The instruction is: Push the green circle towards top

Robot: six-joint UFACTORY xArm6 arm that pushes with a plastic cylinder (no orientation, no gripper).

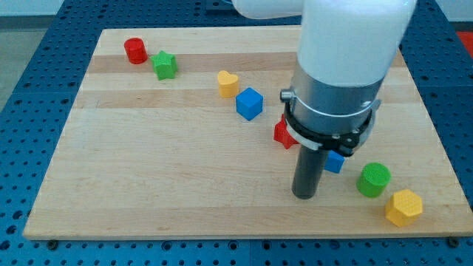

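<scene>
Your tip (304,196) rests on the table (148,177), left of the green circle (374,179). No hand fitted. It's light, rigid, slippery; push its lower edge.

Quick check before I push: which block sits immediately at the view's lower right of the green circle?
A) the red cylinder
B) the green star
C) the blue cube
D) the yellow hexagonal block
D: the yellow hexagonal block lies just to the lower right of the green circle, near the wooden board's bottom edge; my tip stands at the circle's left, apart from it.
</scene>
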